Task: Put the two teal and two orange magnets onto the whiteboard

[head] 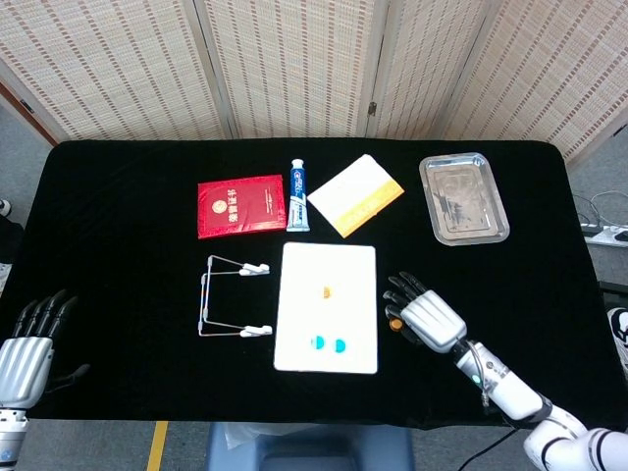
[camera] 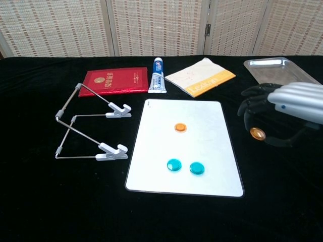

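The whiteboard (head: 334,270) (camera: 202,116) lies flat at the table's front middle. One orange magnet (head: 327,291) (camera: 180,127) and two teal magnets (head: 318,342) (camera: 174,164) (camera: 197,168) sit on it. My right hand (head: 424,316) (camera: 282,106) hovers just right of the board's right edge. It pinches the second orange magnet (head: 395,323) (camera: 257,133) between thumb and a finger. My left hand (head: 27,353) hovers over the front left corner, fingers apart and holding nothing; the chest view does not show it.
A wire clip hanger (head: 228,294) (camera: 88,126) lies left of the board. Behind the board are a red booklet (head: 240,206) (camera: 115,80), a toothpaste tube (head: 297,194) (camera: 158,74) and a yellow-white notepad (head: 355,194) (camera: 201,76). A metal tray (head: 462,196) (camera: 275,70) sits back right.
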Controlling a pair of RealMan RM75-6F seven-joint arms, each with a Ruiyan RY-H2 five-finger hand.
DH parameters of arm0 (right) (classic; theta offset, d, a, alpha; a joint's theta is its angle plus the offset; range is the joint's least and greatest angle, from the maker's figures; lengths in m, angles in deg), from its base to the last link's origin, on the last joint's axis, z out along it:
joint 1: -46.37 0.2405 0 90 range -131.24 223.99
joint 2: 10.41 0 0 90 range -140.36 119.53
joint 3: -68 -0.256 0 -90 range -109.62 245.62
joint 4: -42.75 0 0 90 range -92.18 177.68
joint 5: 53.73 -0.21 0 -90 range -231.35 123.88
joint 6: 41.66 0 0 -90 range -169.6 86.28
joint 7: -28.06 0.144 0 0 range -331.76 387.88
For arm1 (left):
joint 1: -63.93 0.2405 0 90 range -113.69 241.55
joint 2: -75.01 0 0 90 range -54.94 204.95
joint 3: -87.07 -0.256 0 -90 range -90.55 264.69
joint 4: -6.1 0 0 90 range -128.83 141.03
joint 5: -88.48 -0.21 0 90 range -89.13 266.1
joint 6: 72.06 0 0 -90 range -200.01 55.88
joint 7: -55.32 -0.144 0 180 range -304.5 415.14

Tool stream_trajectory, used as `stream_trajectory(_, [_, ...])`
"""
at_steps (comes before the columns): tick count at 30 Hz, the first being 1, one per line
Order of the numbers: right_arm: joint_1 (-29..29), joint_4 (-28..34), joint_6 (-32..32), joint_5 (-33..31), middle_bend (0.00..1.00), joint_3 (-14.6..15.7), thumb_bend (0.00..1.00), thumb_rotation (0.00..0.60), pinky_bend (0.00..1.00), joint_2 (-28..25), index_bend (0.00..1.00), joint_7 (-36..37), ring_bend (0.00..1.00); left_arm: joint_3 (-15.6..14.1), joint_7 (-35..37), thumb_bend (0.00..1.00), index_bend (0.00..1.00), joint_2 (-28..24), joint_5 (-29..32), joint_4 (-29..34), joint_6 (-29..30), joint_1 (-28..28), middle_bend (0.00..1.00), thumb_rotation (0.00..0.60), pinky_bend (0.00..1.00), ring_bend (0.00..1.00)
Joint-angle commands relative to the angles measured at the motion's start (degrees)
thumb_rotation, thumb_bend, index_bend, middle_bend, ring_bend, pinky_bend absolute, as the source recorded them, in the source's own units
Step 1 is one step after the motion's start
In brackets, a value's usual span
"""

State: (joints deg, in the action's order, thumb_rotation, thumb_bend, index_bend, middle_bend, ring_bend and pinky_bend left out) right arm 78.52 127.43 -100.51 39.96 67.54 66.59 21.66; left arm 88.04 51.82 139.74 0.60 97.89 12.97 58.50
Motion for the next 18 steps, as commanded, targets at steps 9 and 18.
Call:
stream_trajectory(9, [8.85, -3.59, 11.74, -13.33, 0.25, -7.68, 0.45, 0.600, 0.00, 8.68, 0.56, -8.99, 0.03, -0.04, -0.01, 0.17, 0.00, -0.07, 0.62, -0.08, -0.22, 0.21, 0.00, 0.600, 0.00, 0.00])
stream_trajectory(18, [12.21, -7.92, 14.37, -17.65, 0.25, -8.92, 0.45, 0.600, 0.00, 12.85, 0.56, -11.29, 0.03, 0.12, 0.08, 0.17, 0.00, 0.12, 1.04, -0.45, -0.66, 0.05, 0.00, 0.600, 0.00, 0.00])
